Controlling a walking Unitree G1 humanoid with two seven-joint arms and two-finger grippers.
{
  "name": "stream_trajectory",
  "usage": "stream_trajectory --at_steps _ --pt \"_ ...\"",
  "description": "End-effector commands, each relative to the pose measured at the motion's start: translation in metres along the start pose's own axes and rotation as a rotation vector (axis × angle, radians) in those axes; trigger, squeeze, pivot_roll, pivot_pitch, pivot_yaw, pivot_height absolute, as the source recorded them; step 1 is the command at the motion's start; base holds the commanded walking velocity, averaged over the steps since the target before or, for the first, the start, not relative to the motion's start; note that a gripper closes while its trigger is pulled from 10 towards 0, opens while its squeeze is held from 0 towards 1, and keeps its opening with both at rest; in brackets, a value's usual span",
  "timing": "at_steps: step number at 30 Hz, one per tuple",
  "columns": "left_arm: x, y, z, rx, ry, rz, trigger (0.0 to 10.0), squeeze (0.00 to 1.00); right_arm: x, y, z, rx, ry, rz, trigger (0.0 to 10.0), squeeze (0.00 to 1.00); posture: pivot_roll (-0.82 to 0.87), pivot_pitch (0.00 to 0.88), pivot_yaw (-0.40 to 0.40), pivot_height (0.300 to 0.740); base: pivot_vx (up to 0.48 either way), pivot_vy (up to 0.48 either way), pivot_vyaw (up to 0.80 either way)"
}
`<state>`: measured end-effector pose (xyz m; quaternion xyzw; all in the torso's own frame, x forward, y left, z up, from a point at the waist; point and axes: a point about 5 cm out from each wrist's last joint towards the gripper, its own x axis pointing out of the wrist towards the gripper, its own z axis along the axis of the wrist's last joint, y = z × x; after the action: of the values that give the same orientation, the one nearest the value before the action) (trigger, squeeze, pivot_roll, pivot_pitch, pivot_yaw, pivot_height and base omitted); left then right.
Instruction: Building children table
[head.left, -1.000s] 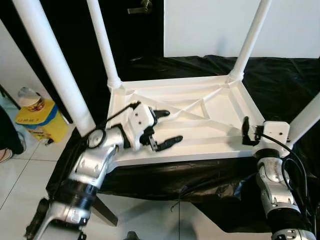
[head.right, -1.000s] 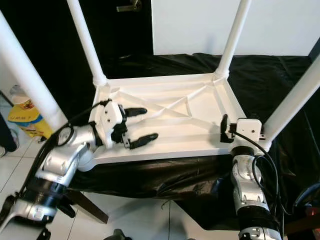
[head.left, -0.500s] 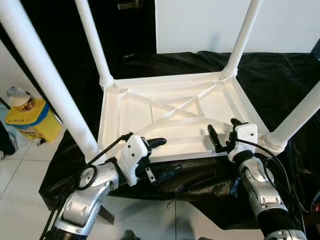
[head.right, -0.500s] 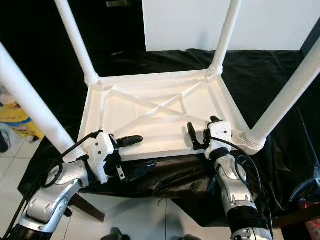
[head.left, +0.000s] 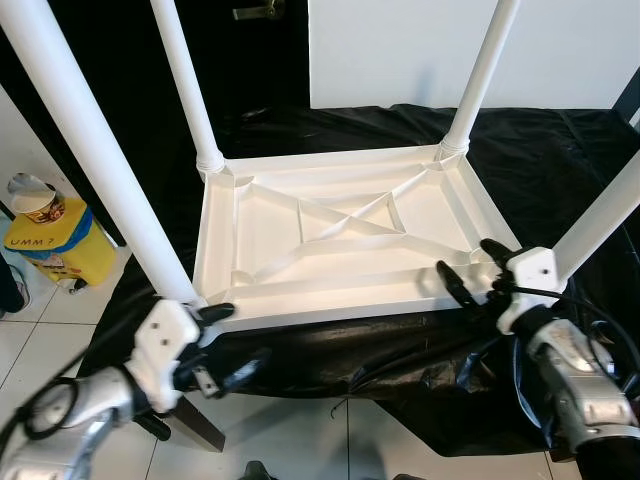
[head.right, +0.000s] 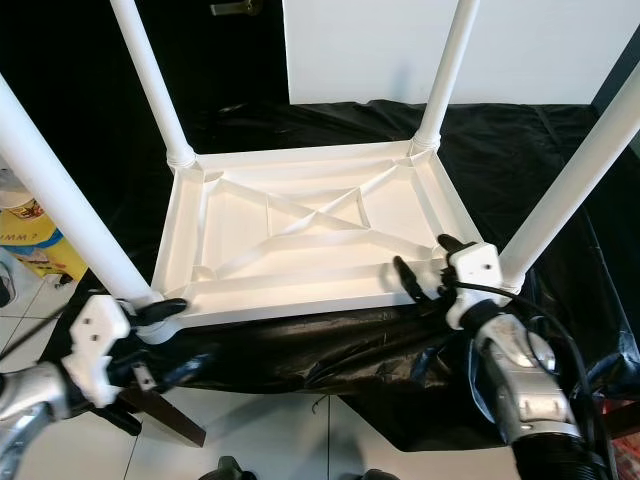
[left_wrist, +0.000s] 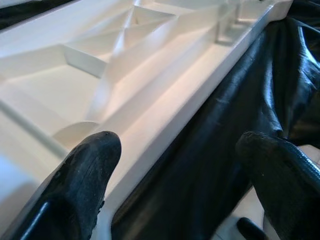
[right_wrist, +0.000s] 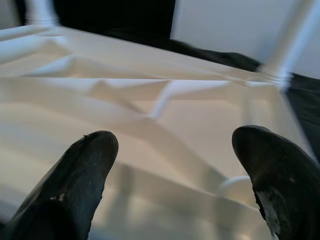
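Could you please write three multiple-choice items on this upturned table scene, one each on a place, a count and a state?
1. Where does the yellow container stand?
A. On the floor at the robot's left
B. Inside the tabletop's ribs
C. On the black sheet at the robot's right

2. How many white legs stand up from the table?
A. Two
B. Three
C. Four

3. How are the fingers of the left gripper?
A. Shut on a leg
B. Open, holding nothing
C. Shut on the black sheet

Answers:
1. A: it sits on the pale tiles left of the black sheet.
2. C: one leg rises from each corner of the upside-down top.
3. B: the left wrist view shows both fingers spread apart, with only the table's near edge and the sheet between them. The right gripper is open too.
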<state>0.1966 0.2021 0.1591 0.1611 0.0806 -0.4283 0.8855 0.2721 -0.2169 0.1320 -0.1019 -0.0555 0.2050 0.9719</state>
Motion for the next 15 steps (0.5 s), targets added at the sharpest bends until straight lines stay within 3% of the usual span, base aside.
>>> stream_trajectory --at_steps 1,2,5,7,10,12,13,14,15 --pt "-0.015 0.001 -0.003 -0.042 0.033 -0.073 10.0 0.0 -0.007 0.001 -0.002 0.002 0.042 0.063 10.0 0.0 0.01 0.044 -0.005 0.74 0.0 0.0 0.0" --pt "-0.015 0.001 -0.003 -0.042 0.033 -0.073 10.0 0.0 -0.007 0.001 -0.002 0.002 0.042 0.063 10.0 0.0 0.01 0.044 -0.005 0.74 0.0 0.0 0.0" --pt "-0.046 0.019 -0.017 -0.139 0.094 -0.025 10.0 0.0 -0.017 0.002 -0.001 -0.01 0.086 0.133 10.0 0.0 0.01 0.048 -0.007 0.74 0.0 0.0 0.0" --pt "-0.046 0.019 -0.017 -0.139 0.094 -0.025 10.0 0.0 -0.017 0.002 -0.001 -0.01 0.086 0.133 10.0 0.0 0.01 0.048 -0.007 0.74 0.0 0.0 0.0" --pt "-0.061 0.034 -0.025 -0.152 0.129 0.028 10.0 0.0 -0.021 0.002 -0.001 -0.03 0.106 0.146 10.0 0.0 0.01 0.049 -0.008 0.74 0.0 0.0 0.0" --pt "-0.061 0.034 -0.025 -0.152 0.129 0.028 10.0 0.0 -0.021 0.002 -0.001 -0.03 0.106 0.146 10.0 0.0 0.01 0.049 -0.008 0.74 0.0 0.0 0.0" --pt "-0.068 0.045 -0.029 -0.168 0.134 0.07 10.0 0.0 -0.022 0.001 -0.001 -0.042 0.116 0.144 10.0 0.0 0.0 0.048 -0.003 0.74 0.0 0.0 0.0" --pt "-0.068 0.045 -0.029 -0.168 0.134 0.07 10.0 0.0 -0.022 0.001 -0.001 -0.042 0.116 0.144 10.0 0.0 0.0 0.048 -0.003 0.74 0.0 0.0 0.0" --pt "-0.074 0.063 -0.039 -0.177 0.16 0.152 10.0 0.0 -0.023 -0.001 0.0 -0.051 0.129 0.146 10.0 0.0 -0.01 0.043 0.003 0.74 0.0 0.0 0.0"
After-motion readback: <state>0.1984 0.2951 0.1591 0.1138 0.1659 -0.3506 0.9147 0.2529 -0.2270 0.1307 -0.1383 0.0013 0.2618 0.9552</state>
